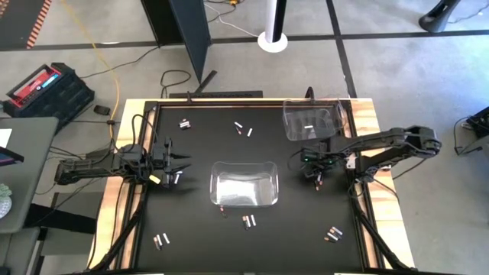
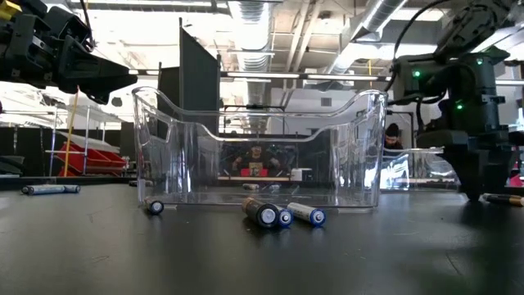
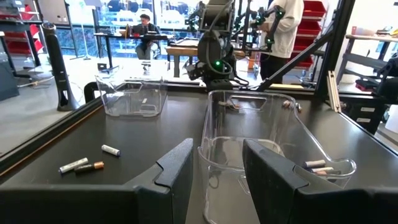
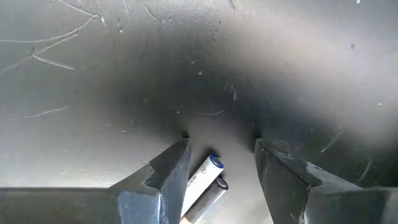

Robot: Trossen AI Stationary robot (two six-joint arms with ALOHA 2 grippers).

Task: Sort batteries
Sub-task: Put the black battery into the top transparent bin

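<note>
My right gripper (image 4: 221,149) is open and points down at the table, right of the middle clear bin (image 1: 243,183). Its fingers stand on either side of two batteries lying side by side, a white one with a blue tip (image 4: 202,174) and a dark one (image 4: 208,194); whether a finger touches them I cannot tell. My left gripper (image 3: 217,158) is open and empty. It hangs level above the table's left side and faces the middle bin (image 3: 249,137). More batteries lie loose on the mat (image 1: 247,221) (image 1: 333,234) (image 1: 160,240) (image 1: 243,128) (image 1: 184,123).
A second clear bin (image 1: 313,120) stands at the far right and holds a white battery (image 1: 308,127). Four batteries (image 2: 282,215) lie in front of the middle bin in the low view. People stand in the room beyond the table.
</note>
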